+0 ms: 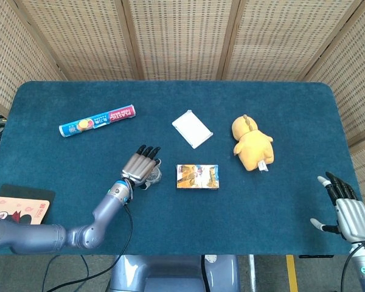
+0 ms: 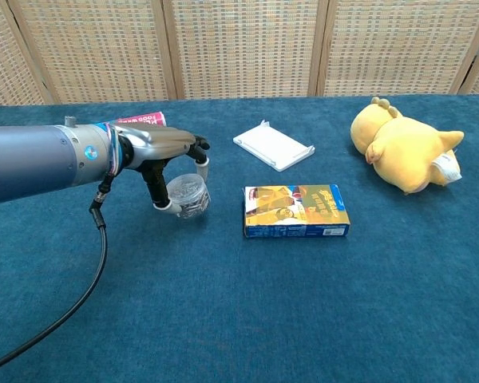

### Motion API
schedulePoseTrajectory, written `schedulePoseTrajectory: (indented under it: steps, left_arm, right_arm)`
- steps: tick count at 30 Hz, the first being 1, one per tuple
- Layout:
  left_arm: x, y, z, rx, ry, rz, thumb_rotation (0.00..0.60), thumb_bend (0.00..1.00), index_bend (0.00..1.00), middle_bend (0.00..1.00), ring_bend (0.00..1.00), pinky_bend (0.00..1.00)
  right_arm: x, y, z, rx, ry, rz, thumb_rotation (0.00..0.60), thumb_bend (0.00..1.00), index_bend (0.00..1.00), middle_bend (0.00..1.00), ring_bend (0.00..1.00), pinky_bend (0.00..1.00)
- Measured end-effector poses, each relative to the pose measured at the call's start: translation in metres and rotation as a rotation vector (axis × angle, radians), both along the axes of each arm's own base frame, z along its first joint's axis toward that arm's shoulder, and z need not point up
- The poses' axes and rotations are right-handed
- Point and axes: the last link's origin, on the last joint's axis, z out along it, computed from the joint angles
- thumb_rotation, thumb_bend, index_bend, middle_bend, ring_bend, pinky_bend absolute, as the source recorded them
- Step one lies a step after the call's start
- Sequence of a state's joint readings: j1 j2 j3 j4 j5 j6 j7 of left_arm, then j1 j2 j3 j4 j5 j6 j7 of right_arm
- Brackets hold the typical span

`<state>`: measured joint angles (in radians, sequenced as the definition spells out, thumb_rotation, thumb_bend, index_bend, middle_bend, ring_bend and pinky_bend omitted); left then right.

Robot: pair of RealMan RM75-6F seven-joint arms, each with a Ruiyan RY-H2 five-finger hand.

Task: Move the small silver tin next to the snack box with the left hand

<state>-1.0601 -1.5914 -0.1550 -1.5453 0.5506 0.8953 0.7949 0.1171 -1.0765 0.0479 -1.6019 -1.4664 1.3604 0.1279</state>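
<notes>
My left hand (image 2: 164,158) grips the small silver tin (image 2: 188,195) from the side, thumb on its near side and a finger on its far side. In the head view the left hand (image 1: 141,165) covers most of the tin (image 1: 153,176). The tin hangs low over the cloth, a short gap to the left of the snack box (image 2: 296,211), a flat blue and orange carton also seen in the head view (image 1: 197,176). My right hand (image 1: 347,210) rests open at the table's front right corner, fingers spread, holding nothing.
A plastic wrap roll (image 1: 98,120) lies at the back left, partly hidden behind my forearm in the chest view. A white flat box (image 2: 273,145) sits behind the snack box. A yellow plush toy (image 2: 403,145) lies at the right. A cartoon-printed pad (image 1: 12,207) is at the front left edge.
</notes>
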Motion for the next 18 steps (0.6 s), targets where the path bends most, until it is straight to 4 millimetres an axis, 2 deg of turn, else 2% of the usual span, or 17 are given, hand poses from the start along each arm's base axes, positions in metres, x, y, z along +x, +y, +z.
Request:
schedulePoseTrajectory:
  steps: [12, 14, 18]
  left_arm:
    - [0.016, 0.001, -0.022, -0.024, 0.016, -0.007, 0.6, 0.41, 0.47, 0.0, 0.0, 0.0]
    - [0.016, 0.0, -0.024, -0.028, 0.021, -0.01, 0.6, 0.4, 0.42, 0.0, 0.0, 0.0]
    - [0.012, -0.002, -0.027, -0.033, 0.057, -0.011, 0.6, 0.39, 0.18, 0.0, 0.0, 0.0]
  right_arm:
    - [-0.002, -0.002, 0.001, 0.009, -0.017, -0.006, 0.6, 0.0, 0.1, 0.0, 0.0, 0.08]
    - [-0.003, -0.002, 0.001, 0.009, -0.019, -0.007, 0.6, 0.0, 0.1, 0.0, 0.0, 0.08]
    - [-0.003, -0.002, 0.002, 0.008, -0.024, -0.008, 0.6, 0.0, 0.1, 0.0, 0.0, 0.08]
